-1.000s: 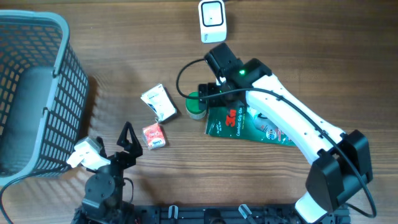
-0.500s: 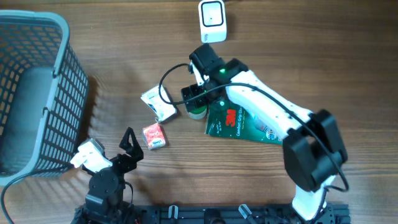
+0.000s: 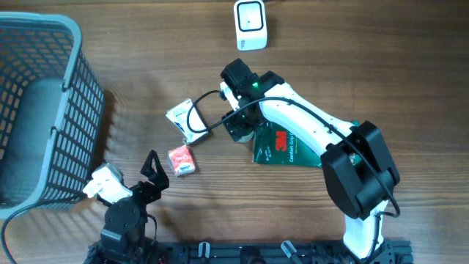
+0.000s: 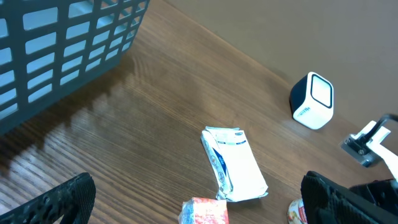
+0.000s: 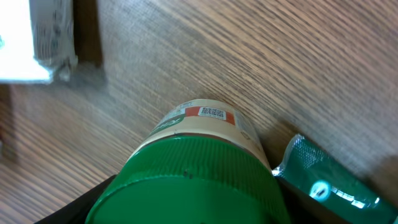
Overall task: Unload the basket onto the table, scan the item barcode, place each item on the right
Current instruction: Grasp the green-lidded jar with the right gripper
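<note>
A jar with a green lid (image 5: 193,180) lies on the wooden table, a small printed code label (image 5: 211,113) showing on its beige side. My right gripper (image 3: 238,126) covers it from above in the overhead view; in the right wrist view its dark fingers are on both sides of the lid, but it is not yet shut on the jar. The white barcode scanner (image 3: 250,23) stands at the far edge, also seen in the left wrist view (image 4: 312,101). My left gripper (image 3: 150,167) rests open near the front edge, holding nothing.
A white packet (image 3: 187,121) and a red packet (image 3: 181,160) lie left of the jar. A green 3M package (image 3: 286,147) lies right of it, partly under the right arm. A grey basket (image 3: 44,110) fills the left side.
The right gripper has dropped over the jar and its jaws have narrowed around the lid. The green package has shifted slightly right. The left arm has lowered slightly.
</note>
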